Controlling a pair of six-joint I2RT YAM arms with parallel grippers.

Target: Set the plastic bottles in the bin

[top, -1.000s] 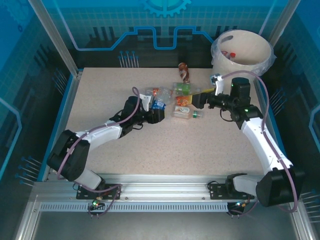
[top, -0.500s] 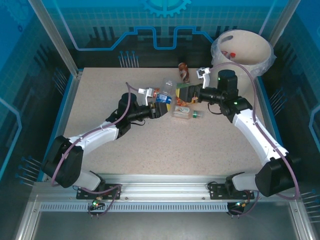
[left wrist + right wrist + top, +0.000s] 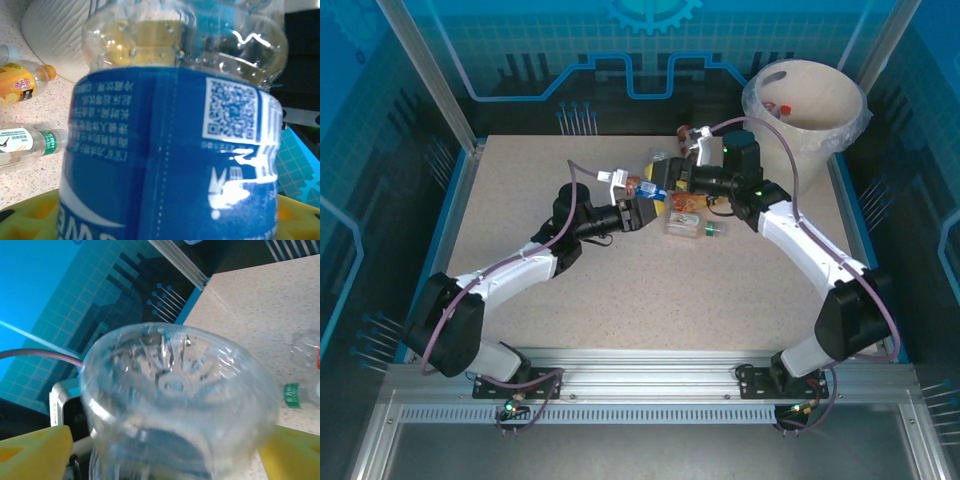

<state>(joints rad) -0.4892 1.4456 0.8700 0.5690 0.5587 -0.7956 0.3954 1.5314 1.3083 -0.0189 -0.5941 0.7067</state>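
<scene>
A clear plastic bottle with a blue label (image 3: 653, 197) hangs above the table's middle, and my left gripper (image 3: 642, 211) is shut on its labelled body (image 3: 170, 150). My right gripper (image 3: 672, 181) has come in from the right, its yellow fingers (image 3: 35, 450) standing wide on either side of that bottle's clear base (image 3: 175, 400). Other plastic bottles lie just below: an orange-labelled one (image 3: 686, 203) (image 3: 20, 85) and a green-labelled one (image 3: 698, 229) (image 3: 25, 142). The cream bin (image 3: 850, 100) stands at the far right corner with a red-capped bottle (image 3: 783, 110) inside.
A brown bottle (image 3: 686, 133) lies near the table's far edge, left of the bin. Blue panels and metal posts wall in the table. Both arms reach toward the centre, their cables arching above them.
My left gripper has lifted the blue-labelled bottle up and to the right. My right arm has swung left from beside the bin to the bottle's base, and its jaws have narrowed slightly.
</scene>
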